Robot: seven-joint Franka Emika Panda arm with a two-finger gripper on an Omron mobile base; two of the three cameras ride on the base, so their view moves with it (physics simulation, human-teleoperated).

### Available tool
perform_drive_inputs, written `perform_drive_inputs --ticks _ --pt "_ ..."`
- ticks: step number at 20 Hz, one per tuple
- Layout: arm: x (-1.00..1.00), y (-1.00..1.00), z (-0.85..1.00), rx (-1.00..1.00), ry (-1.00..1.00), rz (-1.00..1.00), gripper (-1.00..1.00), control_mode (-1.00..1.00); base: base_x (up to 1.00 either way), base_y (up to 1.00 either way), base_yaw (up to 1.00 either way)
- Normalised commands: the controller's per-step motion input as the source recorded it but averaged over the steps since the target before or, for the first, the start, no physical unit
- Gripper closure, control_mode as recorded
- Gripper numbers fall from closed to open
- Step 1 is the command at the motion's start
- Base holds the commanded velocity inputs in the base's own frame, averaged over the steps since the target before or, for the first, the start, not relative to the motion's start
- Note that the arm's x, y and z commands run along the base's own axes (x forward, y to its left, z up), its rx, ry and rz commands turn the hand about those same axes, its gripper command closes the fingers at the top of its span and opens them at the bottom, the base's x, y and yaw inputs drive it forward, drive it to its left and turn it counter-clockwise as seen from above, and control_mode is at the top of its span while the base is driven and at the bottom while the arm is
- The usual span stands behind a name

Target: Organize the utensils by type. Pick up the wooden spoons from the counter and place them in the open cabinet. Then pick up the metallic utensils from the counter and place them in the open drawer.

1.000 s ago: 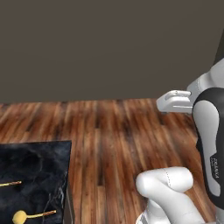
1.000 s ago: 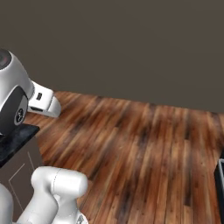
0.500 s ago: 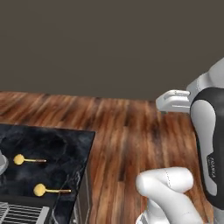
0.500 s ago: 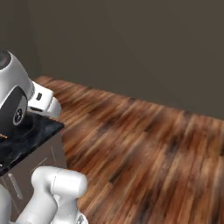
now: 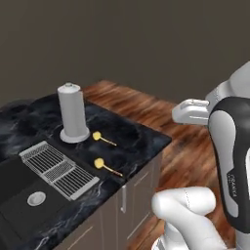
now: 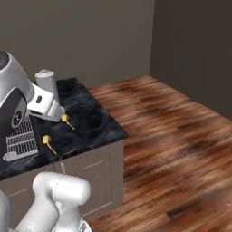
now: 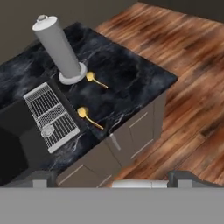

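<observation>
1. Sink sits at the far left of what I see, a dark basin sunk into the counter, with a round drain at its bottom.
2. Over the right side of the basin I have a grey wire rack lying flat; in the hand view the same rack runs along the basin's edge.
3. Behind the rack stands a tall grey cylinder on a round base, upright, with a small knob on top. I also see it in the right base view and the hand view.
4. The two metallic utensils lie on the counter right of the rack, well apart from each other. One rests just beside the cylinder's base, yellow head toward it; the other lies nearer the counter's front edge, close to the rack's corner. Both handles point to the right.
5. From the hand camera I look down on them: one near the cylinder, one near the rack.
6. Below the counter edge I see grey-brown cupboard fronts with silver bar handles.
7. Wooden floor fills the right.
8. The gripper hangs high above the floor beside the counter, fingers spread wide apart, holding nothing.
</observation>
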Motion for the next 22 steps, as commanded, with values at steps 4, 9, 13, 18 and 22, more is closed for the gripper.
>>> perform_drive_inputs --ticks 4,9,13,18,22 --pt "0.00 0.00 0.00 0.00 0.00 0.00 -1.00 1.00 -0.24 -0.87 0.78" --pt "0.00 0.00 0.00 0.00 0.00 0.00 -1.00 1.00 -0.17 -0.80 0.75" --pt "0.00 0.00 0.00 0.00 0.00 0.00 -1.00 1.00 -0.04 -0.44 0.55" --pt "0.00 0.00 0.00 0.00 0.00 0.00 -1.00 1.00 0.10 -0.16 0.34" --pt "0.00 0.00 0.00 0.00 0.00 0.00 -1.00 1.00 0.09 -0.02 0.14"
